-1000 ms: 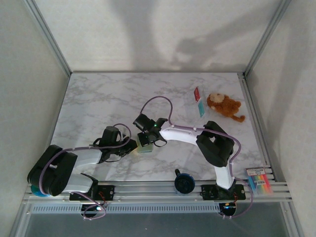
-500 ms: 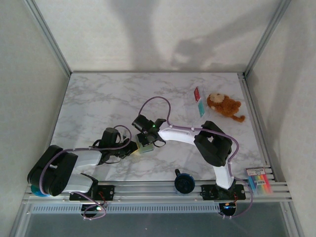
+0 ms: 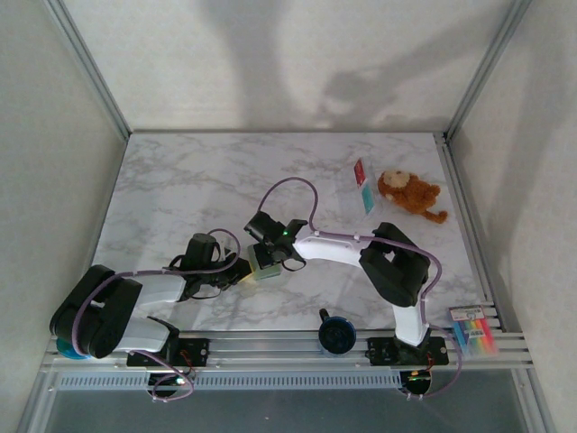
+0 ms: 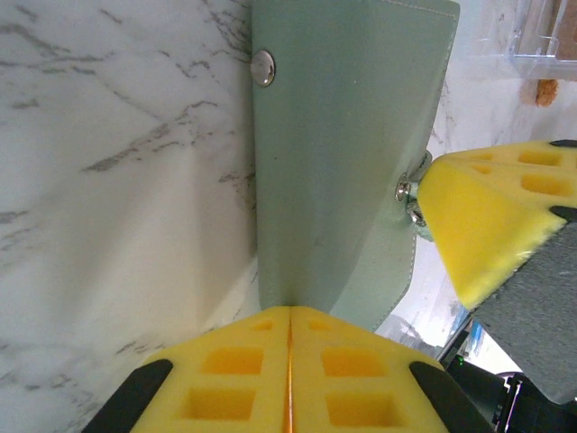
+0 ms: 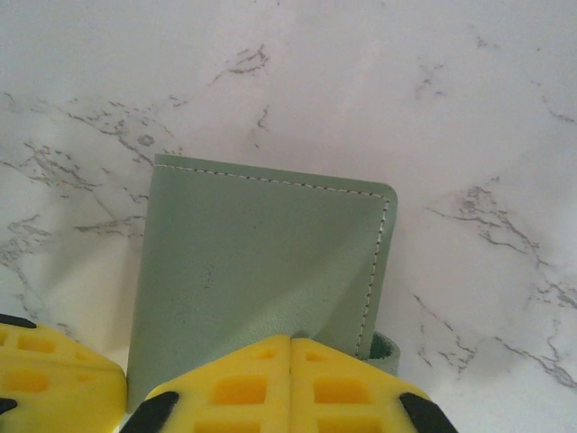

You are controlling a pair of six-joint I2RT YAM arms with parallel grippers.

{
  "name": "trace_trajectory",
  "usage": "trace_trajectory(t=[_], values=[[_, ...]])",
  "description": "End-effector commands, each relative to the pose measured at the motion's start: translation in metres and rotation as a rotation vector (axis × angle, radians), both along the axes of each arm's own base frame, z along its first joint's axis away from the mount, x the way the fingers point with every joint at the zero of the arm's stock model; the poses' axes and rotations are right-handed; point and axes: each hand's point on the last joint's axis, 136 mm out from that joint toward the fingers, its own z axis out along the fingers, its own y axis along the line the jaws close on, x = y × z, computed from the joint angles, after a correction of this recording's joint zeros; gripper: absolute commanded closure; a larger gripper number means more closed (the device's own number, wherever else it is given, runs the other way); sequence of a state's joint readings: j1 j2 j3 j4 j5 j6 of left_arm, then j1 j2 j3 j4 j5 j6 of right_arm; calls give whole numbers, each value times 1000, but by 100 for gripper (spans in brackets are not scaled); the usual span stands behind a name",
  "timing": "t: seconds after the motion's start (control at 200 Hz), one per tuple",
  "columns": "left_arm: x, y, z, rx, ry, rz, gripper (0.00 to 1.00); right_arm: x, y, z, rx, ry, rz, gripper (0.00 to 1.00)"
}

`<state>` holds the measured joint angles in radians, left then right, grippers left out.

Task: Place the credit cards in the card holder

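**Card holder**: grey-green folding wallet with pale stitching. It sits low of centre on the marble surface, between the two claws and gripped by both. From the left wrist it appears partly unfolded, one flap raised off the surface, with a metal snap stud near its far end.

**Left claw**: yellow pads pressed together, clamped on the holder's near edge.

**Right claw**: yellow pads likewise closed, pinching the edge of a flap from the opposite side.

**Credit cards**: two, one red and white, one white with a teal band. They lie end to end at the far right of the surface, well apart from the holder.

**Plush monkey**: brown, just to the right of the cards.
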<state>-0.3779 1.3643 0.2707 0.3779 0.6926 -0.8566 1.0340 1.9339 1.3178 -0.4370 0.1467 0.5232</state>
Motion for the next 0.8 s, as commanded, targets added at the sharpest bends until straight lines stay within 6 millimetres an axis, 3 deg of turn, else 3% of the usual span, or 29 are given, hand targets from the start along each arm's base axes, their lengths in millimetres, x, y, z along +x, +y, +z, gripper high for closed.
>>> trace_trajectory(t=[0.0, 0.441, 0.796], values=[[-8, 0, -6, 9, 7, -28, 92, -5, -5, 2, -5, -9, -13, 100], [-8, 0, -5, 4, 8, -26, 93, 12, -6, 10, 29, -141, -44, 100], [-9, -4, -6, -18, 19, -28, 93, 9, 4, -8, 67, -144, -31, 100]])
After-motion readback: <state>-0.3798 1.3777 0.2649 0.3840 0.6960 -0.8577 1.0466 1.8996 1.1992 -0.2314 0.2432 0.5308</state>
